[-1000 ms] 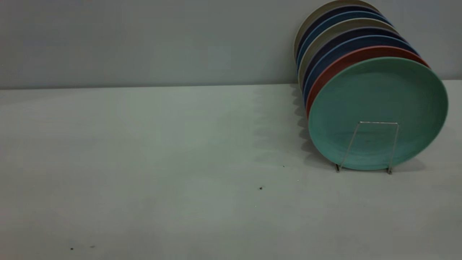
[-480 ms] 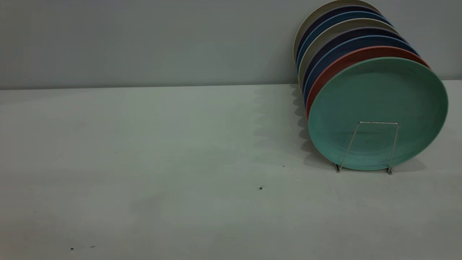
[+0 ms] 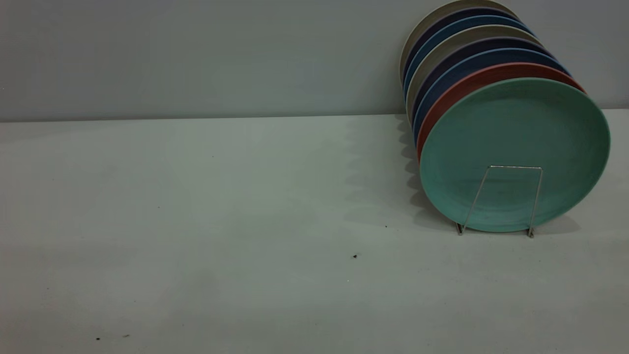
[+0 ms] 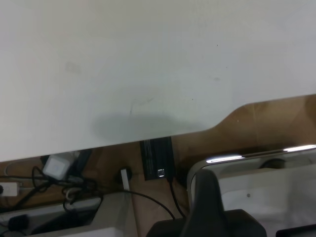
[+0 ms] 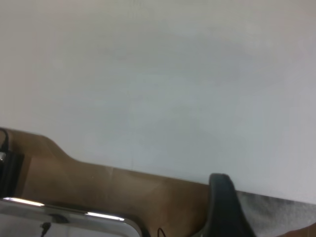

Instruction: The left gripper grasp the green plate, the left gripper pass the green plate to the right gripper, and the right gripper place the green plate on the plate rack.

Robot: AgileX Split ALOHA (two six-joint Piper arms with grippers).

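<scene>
The green plate [image 3: 513, 147] stands upright at the front of the plate rack [image 3: 501, 199], behind the rack's front wire loop. Neither gripper shows in the exterior view. The left gripper [image 4: 252, 202] hangs beyond the table's edge, over cables and a white box; it is open and empty. The right gripper [image 5: 224, 205] also sits off the table's edge, and only a black part of it shows. Both are far from the plate.
Behind the green plate stand a red plate [image 3: 459, 91], several blue plates [image 3: 442, 73] and pale ones. The white table [image 3: 196, 206] stretches left of the rack. Cables and a power brick [image 4: 158, 158] lie below the table's edge.
The plates and the rack have not moved. Only a faint shadow on the table at the lower left has shifted.
</scene>
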